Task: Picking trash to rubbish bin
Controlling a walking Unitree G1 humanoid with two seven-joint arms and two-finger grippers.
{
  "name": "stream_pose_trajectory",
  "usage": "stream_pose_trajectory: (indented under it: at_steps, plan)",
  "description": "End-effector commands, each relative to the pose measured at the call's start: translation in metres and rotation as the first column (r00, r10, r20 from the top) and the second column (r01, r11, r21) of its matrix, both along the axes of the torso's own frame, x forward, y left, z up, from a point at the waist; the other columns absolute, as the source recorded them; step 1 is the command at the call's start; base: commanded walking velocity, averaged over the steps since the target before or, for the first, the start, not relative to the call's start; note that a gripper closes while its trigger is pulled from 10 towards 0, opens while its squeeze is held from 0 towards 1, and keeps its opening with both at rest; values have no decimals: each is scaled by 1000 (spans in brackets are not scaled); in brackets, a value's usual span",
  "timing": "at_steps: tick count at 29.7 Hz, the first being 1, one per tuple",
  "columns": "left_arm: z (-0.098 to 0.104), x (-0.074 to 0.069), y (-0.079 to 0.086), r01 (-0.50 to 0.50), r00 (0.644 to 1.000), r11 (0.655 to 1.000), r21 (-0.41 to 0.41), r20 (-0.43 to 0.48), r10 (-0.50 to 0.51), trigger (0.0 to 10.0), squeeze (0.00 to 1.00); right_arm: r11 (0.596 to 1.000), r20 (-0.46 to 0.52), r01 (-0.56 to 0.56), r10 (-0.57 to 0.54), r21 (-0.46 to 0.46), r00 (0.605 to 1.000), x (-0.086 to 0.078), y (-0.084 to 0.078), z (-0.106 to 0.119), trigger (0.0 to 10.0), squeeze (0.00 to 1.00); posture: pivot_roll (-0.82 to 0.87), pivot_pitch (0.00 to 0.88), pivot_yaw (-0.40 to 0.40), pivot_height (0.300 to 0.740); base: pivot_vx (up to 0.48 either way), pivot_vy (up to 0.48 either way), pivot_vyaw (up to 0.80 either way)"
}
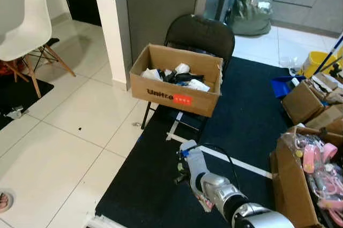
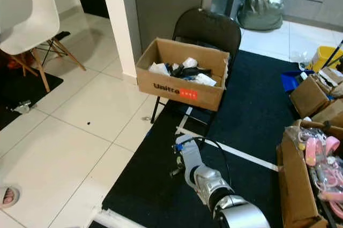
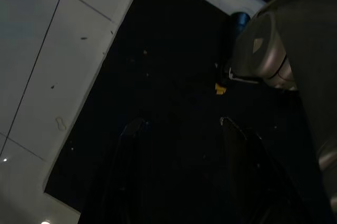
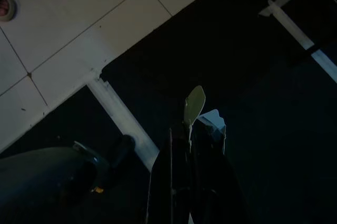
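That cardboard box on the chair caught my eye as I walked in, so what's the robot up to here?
The robot is collecting trash. Its right gripper is shut on a long, narrow printed carton, held high over the dark mat. The cardboard box, serving as the bin, sits on a black folding chair ahead and already holds crumpled rubbish. The left gripper hangs open over the mat, holding nothing.

Both head eyes look forward and steeply down from standing height at a cardboard box [image 1: 177, 81] on a folding chair [image 2: 210, 30], over a dark mat [image 1: 161, 185] and white tiles [image 2: 69, 131]. Each wrist camera points along its fingers, well above the same mat's edge.
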State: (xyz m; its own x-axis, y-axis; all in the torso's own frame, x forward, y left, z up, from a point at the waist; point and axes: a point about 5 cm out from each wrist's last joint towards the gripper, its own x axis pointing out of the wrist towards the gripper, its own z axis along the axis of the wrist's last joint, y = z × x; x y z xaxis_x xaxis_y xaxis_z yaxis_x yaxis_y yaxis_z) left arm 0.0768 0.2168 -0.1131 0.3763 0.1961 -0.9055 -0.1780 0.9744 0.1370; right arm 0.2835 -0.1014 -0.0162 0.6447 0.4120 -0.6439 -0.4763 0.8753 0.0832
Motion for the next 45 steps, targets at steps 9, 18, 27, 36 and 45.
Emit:
stream_pose_trajectory:
  at_steps: [9, 18, 27, 36, 45]
  plan:
    - [0, 0, -1, 15, 1000, 1000, -6, -3, -15, 10000, 0, 1000, -2, 15, -15, -7, 1000, 2, -2, 1, 10000, 0, 171, 46, -34, 740, 480, 0, -89]
    - [-1, -2, -2, 15, 1000, 1000, -11, -7, -15, 10000, 0, 999, 19, 32, -32, 11, 999, 6, -1, 5, 10000, 0, 174, 51, -32, 740, 480, 0, -711]
    - [0, 0, -2, 16, 1000, 1000, -9, -3, -16, 10000, 0, 797, 62, -13, -31, 604, 998, 41, 44, 65, 10000, 0, 176, 50, -34, 740, 480, 0, 0]
    - [0, 1, -4, 14, 1000, 1000, -12, 0, -14, 10000, 0, 619, 162, -144, 26, 772, 986, 59, 65, 110, 10000, 0, 182, 47, -41, 740, 480, 0, 0]
    - [-1, -3, -4, -10, 1000, 1000, 12, -10, 10, 10000, 0, 700, 175, -51, -107, 713, 979, 67, 65, 113, 10000, 1000, 194, 51, -49, 740, 245, 0, 0]
